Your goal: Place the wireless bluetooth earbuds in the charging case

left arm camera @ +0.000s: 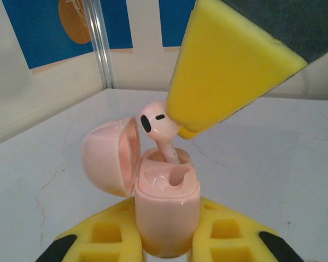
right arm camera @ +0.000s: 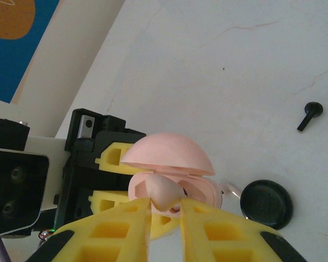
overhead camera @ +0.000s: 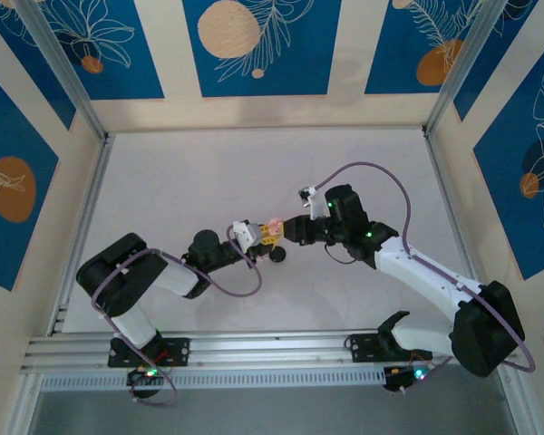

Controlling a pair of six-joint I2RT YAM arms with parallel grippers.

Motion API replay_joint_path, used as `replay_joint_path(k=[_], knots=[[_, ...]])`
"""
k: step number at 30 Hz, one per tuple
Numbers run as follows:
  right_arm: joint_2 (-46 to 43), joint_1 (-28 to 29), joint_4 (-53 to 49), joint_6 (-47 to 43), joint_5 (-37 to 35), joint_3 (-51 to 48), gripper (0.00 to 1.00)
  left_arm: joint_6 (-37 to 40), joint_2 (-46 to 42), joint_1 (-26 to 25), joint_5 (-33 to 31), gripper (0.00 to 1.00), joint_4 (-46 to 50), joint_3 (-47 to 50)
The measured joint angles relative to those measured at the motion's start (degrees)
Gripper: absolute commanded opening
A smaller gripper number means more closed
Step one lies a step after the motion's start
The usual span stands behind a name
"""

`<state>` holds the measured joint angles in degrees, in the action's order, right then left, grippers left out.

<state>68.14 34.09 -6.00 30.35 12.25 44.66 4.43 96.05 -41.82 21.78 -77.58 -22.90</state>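
The table [overhead camera: 254, 172] is a broad pale sheet, fenced by metal frame posts [overhead camera: 68, 77] at the far corners and patterned walls on the left, right and far sides. All the work sits near the middle, toward the near edge, so there is open room on every side and no edge close by.

The left tool [left arm camera: 167, 240] is clamped on the lower body of the pink charging case [left arm camera: 167, 204] and holds it upright above the table, its lid [left arm camera: 106, 158] swung open to the left. The right tool [right arm camera: 165, 210] comes in from the right, pinching the pink earbud [left arm camera: 156, 121] by its head. The stem points down into the case's far well, and the bud stands tilted and high, so I judge it started but not seated. The near well looks empty.

Just below the pair, a black case [right arm camera: 266, 203] lies on the table with its lid down. Off to the left, well apart, a black earbud [right arm camera: 309, 113] lies loose.

So the task is early: no bud is home yet and the black case is unopened. The tight spot is the open lid beside the bud; the straight descent itself looks unobstructed.
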Motion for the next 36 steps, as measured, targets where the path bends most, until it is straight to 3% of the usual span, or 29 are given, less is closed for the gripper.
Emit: replay_joint_path(k=[6, 15, 29, 36], knots=[[-0.4, 0.1, -3.2, -1.0, -0.7, 0.9, 0.33, 0.0, 0.0, 0.0, 0.0, 0.13, 0.0, 0.0], [-1.9, 0.0, -5.6, -4.1, -2.0, 5.4, 0.39, 0.2, 0.0, 0.0, 0.0, 0.13, 0.0, 0.0], [3.2, -0.1, -6.6, -6.0, -1.7, 7.0, 0.37, 0.2, -0.3, 0.0, 0.0, 0.13, 0.0, 0.3], [4.4, -0.2, -6.7, -6.4, -1.7, 7.0, 0.31, 0.2, -0.8, 0.0, 0.0, 0.13, 0.0, 0.5]])
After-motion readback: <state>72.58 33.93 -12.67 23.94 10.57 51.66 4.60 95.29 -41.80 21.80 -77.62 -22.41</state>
